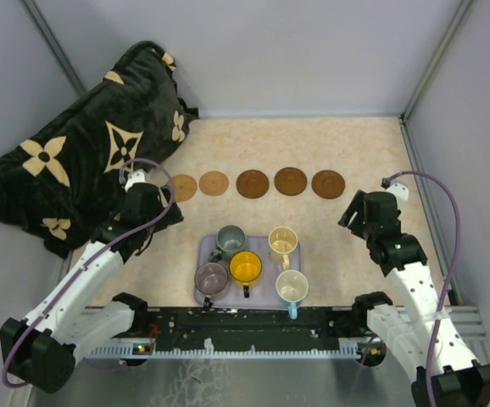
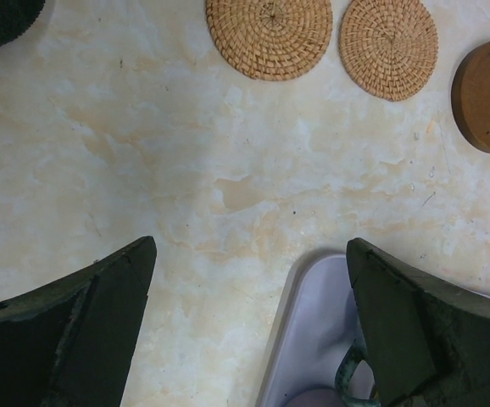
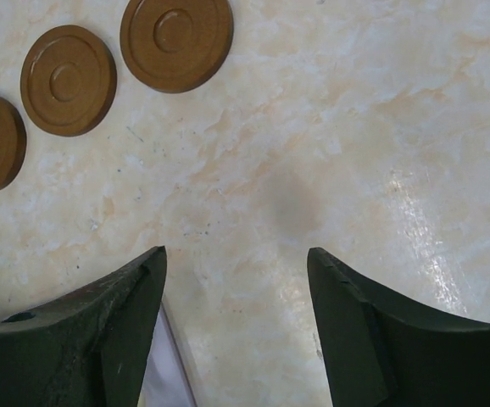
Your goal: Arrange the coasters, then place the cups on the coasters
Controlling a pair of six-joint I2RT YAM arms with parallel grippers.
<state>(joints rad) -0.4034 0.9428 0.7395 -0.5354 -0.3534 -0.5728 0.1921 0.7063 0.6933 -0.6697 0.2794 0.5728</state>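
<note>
Beige marbled stone pattern covers the table [image 1: 355,153], which is walled in by pale panels. At its far left corner lies a crumpled black plush blanket [image 1: 84,161] printed with tan flower shapes. 2 white robot arms reach in from the near edge. The left claw [image 2: 249,254] hangs near the blanket's edge with its 2 dark fingers spread wide and nothing between them; its wrist view looks down on bare table and one corner of the tray. The right claw [image 3: 235,254] hovers over bare table at the right, its fingers also apart and holding nothing. A lavender rectangular tray [image 1: 258,242] sits in the near middle of the table, between the arms, and carries all 5 cups. The grey-green cup [image 1: 230,240] and the cream cup [image 1: 283,242] stand at the back, the yellow-orange cup [image 1: 246,268] in the middle, the mauve cup [image 1: 211,277] at the near left and the pale blue cup [image 1: 292,287], white inside, at the near right corner. Beyond the tray, 5 round coasters lie in a straight row across the table, each apart from its neighbours: 2 light woven coasters [image 1: 214,183] on the left and 3 dark brown wooden coasters [image 1: 291,181] on the right. No cup rests on any coaster.
</note>
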